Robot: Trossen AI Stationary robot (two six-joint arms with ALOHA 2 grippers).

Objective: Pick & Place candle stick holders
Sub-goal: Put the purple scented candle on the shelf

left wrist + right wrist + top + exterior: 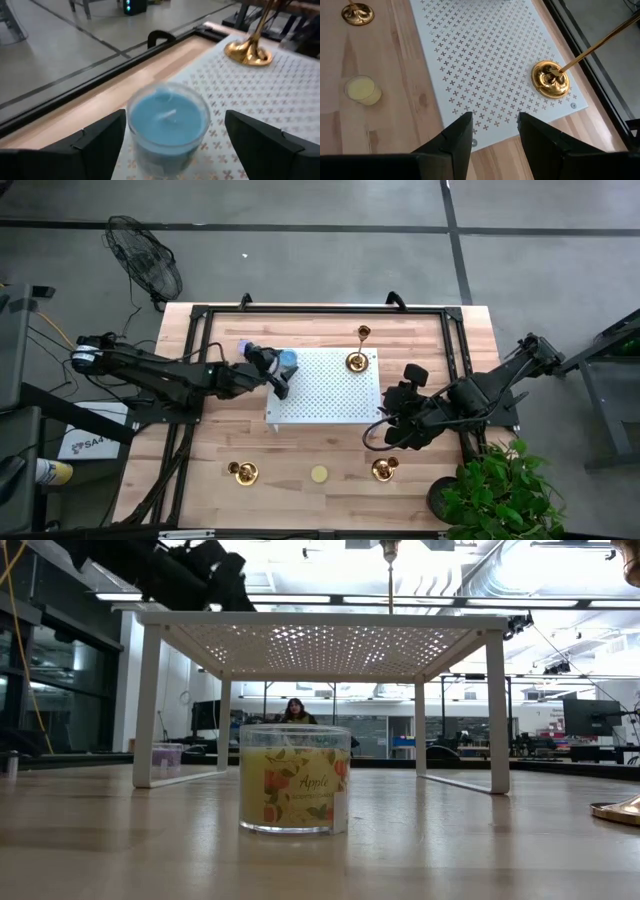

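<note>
One gold candle stick holder point(357, 361) stands on its round base on the white perforated shelf point(320, 395), near the far right corner; both wrist views show that base point(248, 51) point(550, 79). Two more stand on the table in front, at near left point(243, 472) and near right point(384, 469). My left gripper point(285, 369) is open at the shelf's far left corner. Its fingers point(100, 142) stand on either side of a blue candle jar point(167, 122) without touching it. My right gripper point(492, 132) is open with nothing between its fingers, above the shelf's near right corner.
A yellow candle jar point(295, 777) stands on the table in front of the shelf, between the two front holders. A purple candle point(244, 346) sits left of the shelf. A potted plant point(495, 490) is at the near right corner. A person point(295, 712) sits far behind.
</note>
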